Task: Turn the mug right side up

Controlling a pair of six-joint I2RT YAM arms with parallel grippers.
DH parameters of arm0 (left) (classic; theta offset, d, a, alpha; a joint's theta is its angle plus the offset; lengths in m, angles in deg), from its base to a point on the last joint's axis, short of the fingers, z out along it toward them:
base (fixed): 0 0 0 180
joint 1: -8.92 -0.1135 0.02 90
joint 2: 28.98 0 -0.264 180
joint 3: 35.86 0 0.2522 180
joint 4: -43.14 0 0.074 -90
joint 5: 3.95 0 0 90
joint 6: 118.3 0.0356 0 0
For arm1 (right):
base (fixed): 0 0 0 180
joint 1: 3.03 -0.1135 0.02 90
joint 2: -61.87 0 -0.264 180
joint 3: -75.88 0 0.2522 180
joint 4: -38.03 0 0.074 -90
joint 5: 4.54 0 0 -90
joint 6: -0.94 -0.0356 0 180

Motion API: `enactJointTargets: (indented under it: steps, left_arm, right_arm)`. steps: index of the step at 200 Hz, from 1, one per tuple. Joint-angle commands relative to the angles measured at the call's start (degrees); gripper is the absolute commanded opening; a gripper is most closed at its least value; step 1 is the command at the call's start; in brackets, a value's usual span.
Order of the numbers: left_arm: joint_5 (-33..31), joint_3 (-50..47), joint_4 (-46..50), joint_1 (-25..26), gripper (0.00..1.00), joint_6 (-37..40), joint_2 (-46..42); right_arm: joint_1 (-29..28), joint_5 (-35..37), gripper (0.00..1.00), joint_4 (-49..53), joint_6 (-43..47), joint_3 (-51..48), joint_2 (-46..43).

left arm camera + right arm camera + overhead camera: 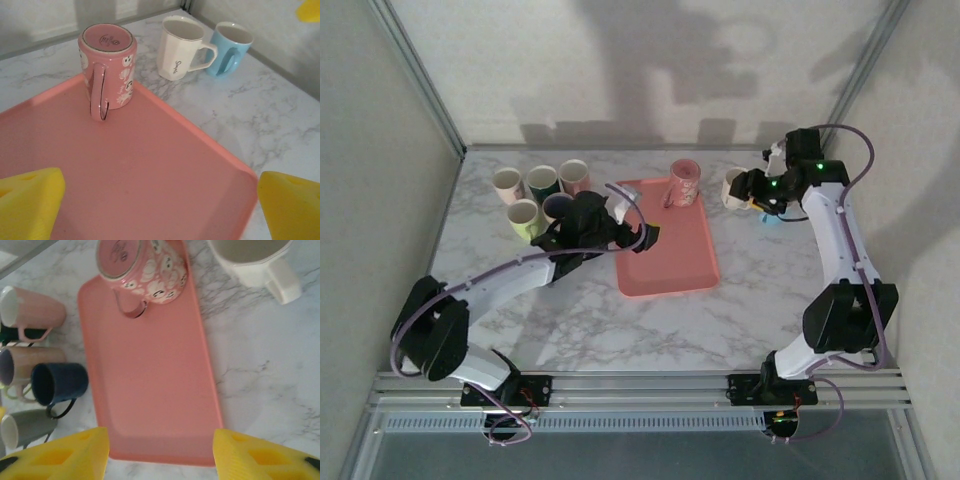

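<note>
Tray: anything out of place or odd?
Yes: the pink mug stands upside down, base up, in the far corner of the pink tray. The white mug and blue mug beside it stand mouth up. No spill or damage visible.

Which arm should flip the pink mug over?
Probably left: the left tool, open, hovers high over the pink plastic tray, facing the handle of the upside-down pink ceramic mug. The right tool hovers farther off.

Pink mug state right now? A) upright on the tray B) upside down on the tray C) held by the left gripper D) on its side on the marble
B: the pink mug stands rim-down at a far corner of the tray, stamped base facing up.
</note>
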Motion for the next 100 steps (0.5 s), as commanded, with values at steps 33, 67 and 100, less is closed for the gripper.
enactJointTargets:
  steps: [33, 67, 100]
  left_arm:
    - [0.77, 15.23, 6.66, -1.42, 0.9, 6.84, 13.97]
    - [1.27, 22.87, 9.08, -2.5, 0.84, 6.29, 22.49]
    - [2.92, 29.37, 10.69, -4.51, 0.86, 5.92, 29.44]
  right_arm:
    - [-0.09, -4.64, 0.59, -1.15, -1.61, -4.38, -2.54]
    - [-0.01, -5.68, 0.61, -1.72, -1.9, -6.12, -2.42]
    - [0.06, -6.9, 0.62, -2.89, -2.34, -7.45, -2.07]
